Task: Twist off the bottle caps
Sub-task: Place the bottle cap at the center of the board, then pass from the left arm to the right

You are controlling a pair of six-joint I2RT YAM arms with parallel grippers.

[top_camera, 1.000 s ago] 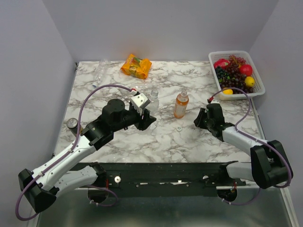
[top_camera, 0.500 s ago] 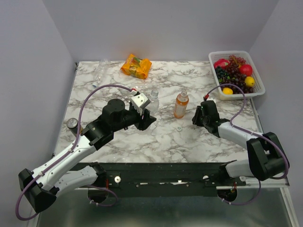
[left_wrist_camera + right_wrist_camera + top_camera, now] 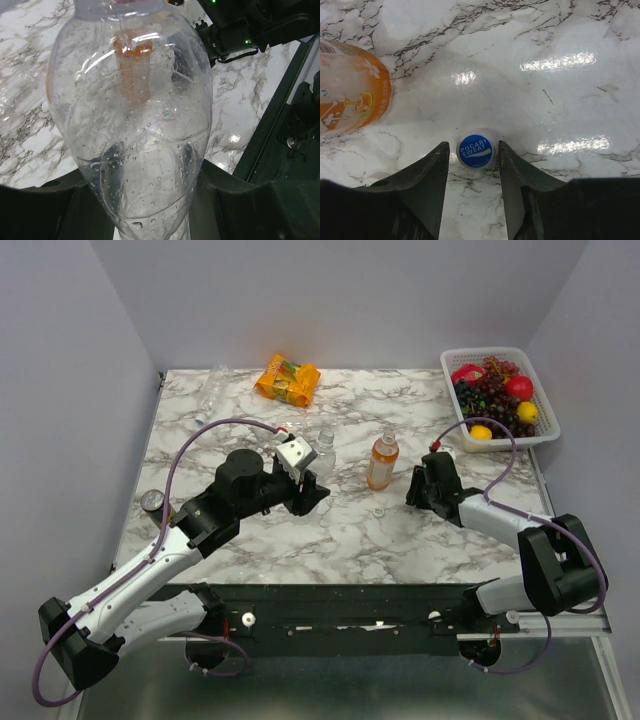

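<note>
The left gripper [image 3: 312,490] has its jaws clenched low on the clear bottle [image 3: 135,125] in the middle of the bench [image 3: 400,405]. Gripped there, its thin wall could buckle, or the bottle could spin along when a cap is twisted. The right gripper [image 3: 412,495] is released, jaws astride but clear of a loose blue bottle cap [image 3: 476,150] lying on the marble, and a sideways nudge could flick it against the orange bottle [image 3: 350,95] just beside. The fruit basket [image 3: 545,425], snack packet [image 3: 288,379] and toppled clear bottle [image 3: 210,390] at the far left lie well apart, blocking nothing.

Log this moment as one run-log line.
left gripper: shut on clear bottle | right gripper: open, straddling blue cap | blue cap: off, lying on table near orange bottle
</note>
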